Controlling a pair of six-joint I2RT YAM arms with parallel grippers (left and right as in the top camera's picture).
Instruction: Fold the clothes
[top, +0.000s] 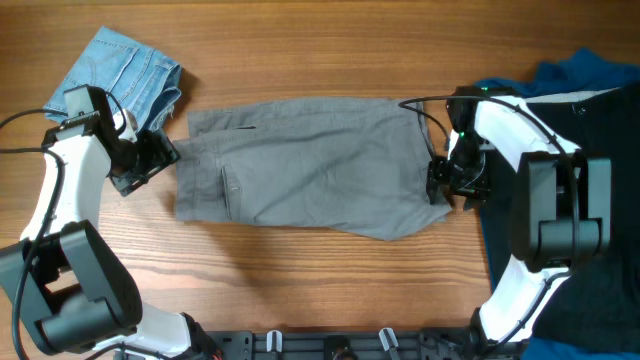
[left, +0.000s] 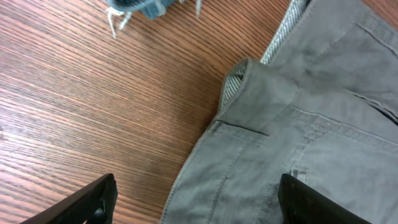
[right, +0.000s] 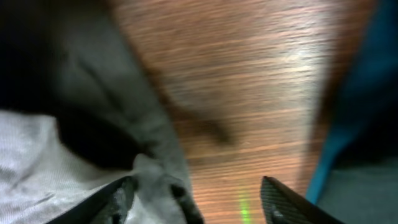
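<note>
Grey shorts (top: 310, 165) lie flat across the middle of the table, waistband to the left. My left gripper (top: 158, 160) is open at the waistband's left edge. In the left wrist view its jaws (left: 199, 208) straddle the edge of the grey cloth (left: 298, 124) without closing on it. My right gripper (top: 442, 185) is open at the shorts' right hem. In the right wrist view its jaws (right: 199, 205) hover low over the wood, with the grey hem (right: 155, 180) bunched against the left finger. A folded denim piece (top: 120, 75) lies at the far left.
A pile of blue and dark clothes (top: 590, 110) covers the right side of the table, close behind the right arm, and its blue edge shows in the right wrist view (right: 367, 93). Denim fringe (left: 137, 9) shows at the top of the left wrist view. Bare wood lies in front of the shorts (top: 300, 280).
</note>
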